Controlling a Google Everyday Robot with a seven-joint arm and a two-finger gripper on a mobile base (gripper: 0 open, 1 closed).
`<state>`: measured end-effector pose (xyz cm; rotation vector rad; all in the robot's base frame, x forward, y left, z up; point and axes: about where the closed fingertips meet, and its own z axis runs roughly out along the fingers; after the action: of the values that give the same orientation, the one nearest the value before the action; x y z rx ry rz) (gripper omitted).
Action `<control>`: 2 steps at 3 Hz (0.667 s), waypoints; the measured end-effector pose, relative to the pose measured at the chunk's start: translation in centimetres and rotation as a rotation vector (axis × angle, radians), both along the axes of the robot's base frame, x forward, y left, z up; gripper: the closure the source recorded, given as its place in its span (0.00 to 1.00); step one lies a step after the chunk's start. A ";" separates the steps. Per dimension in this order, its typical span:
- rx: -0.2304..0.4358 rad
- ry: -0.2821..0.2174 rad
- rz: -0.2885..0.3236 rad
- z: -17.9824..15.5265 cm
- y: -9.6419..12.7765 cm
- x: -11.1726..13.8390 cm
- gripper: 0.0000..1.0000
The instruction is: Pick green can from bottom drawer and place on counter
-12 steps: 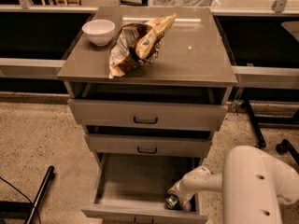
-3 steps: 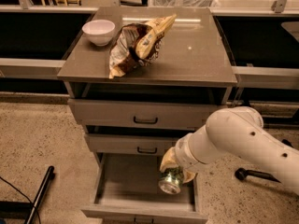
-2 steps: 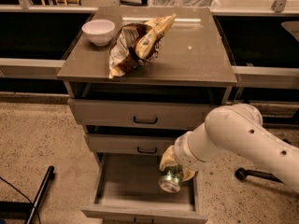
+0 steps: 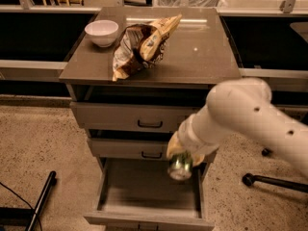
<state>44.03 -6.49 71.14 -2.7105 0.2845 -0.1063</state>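
Observation:
My gripper (image 4: 180, 155) is shut on the green can (image 4: 180, 166), whose shiny silver end faces the camera. It hangs in the air over the right side of the open bottom drawer (image 4: 149, 194), level with the front of the middle drawer. The drawer floor below is bare. The counter (image 4: 202, 57) lies above and behind the can. My white arm (image 4: 250, 117) comes in from the right.
A white bowl (image 4: 101, 32) stands at the counter's back left. A brown-and-yellow chip bag (image 4: 142, 44) lies left of the counter's middle. The top drawer (image 4: 144, 117) and middle drawer (image 4: 139, 148) stick out slightly. A dark bar (image 4: 41, 198) lies on the floor at the left.
The gripper lifted the can out of the bottom drawer and has since risen a little further, with the arm swinging up on the right.

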 end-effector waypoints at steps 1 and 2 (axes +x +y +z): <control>-0.016 -0.141 0.109 7.7 -1.0 3.3 1.00; 0.004 -0.277 0.177 13.6 -2.0 6.3 1.00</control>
<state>50.37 -8.53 84.75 -2.6598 -0.0364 -0.4246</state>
